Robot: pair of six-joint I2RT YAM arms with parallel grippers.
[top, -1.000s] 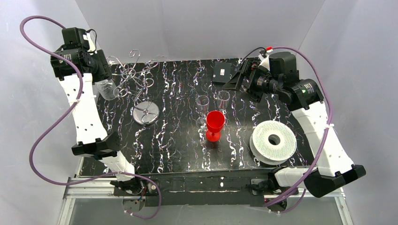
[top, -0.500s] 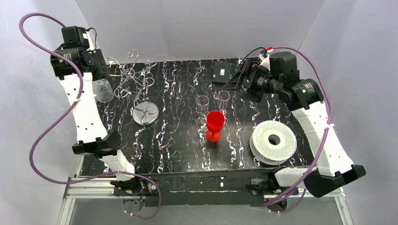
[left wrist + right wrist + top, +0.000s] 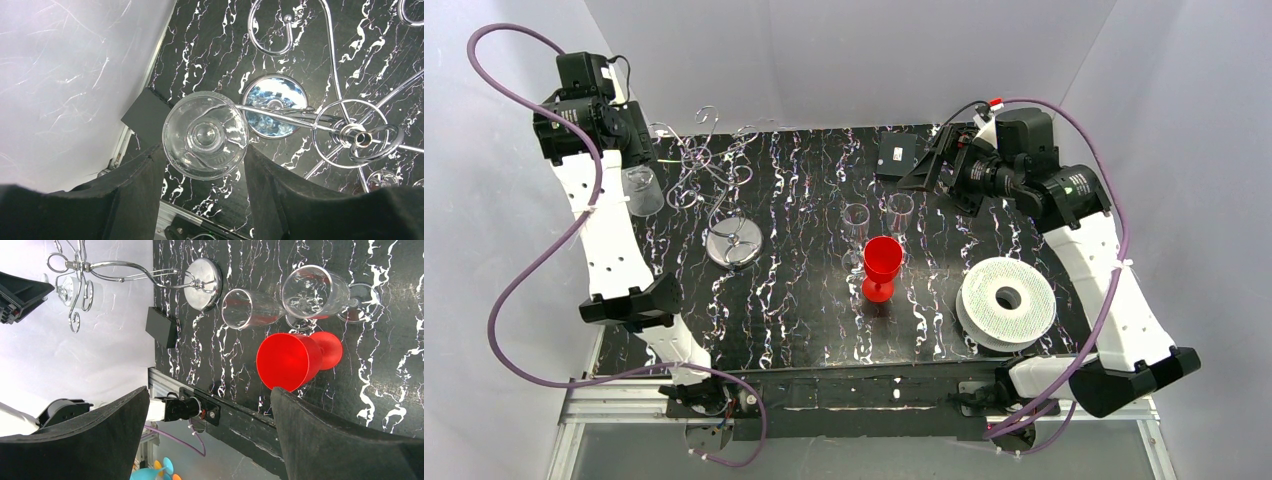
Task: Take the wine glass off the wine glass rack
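A clear wine glass [image 3: 643,191] hangs at the table's far left, gripped across its bowl by my left gripper [image 3: 637,176]. In the left wrist view the wine glass [image 3: 206,135] sits squeezed between both dark fingers [image 3: 145,175], just left of the wine glass rack [image 3: 357,137]. One rack arm's tip ends right at the glass's edge; contact cannot be told. The wine glass rack [image 3: 720,185] is a silver wire stand on a round shiny base [image 3: 734,243]. My right gripper [image 3: 927,170] stands open and holds nothing at the back right.
Two clear glasses [image 3: 856,221] [image 3: 901,210] and a red goblet [image 3: 882,266] stand mid-table. A white ridged spool [image 3: 1007,301] lies front right, and a black box [image 3: 896,155] sits at the back. The left wall is close behind the left arm.
My left gripper has carried the clear glass a little to the left, away from the rack's arms. The right arm has barely moved.
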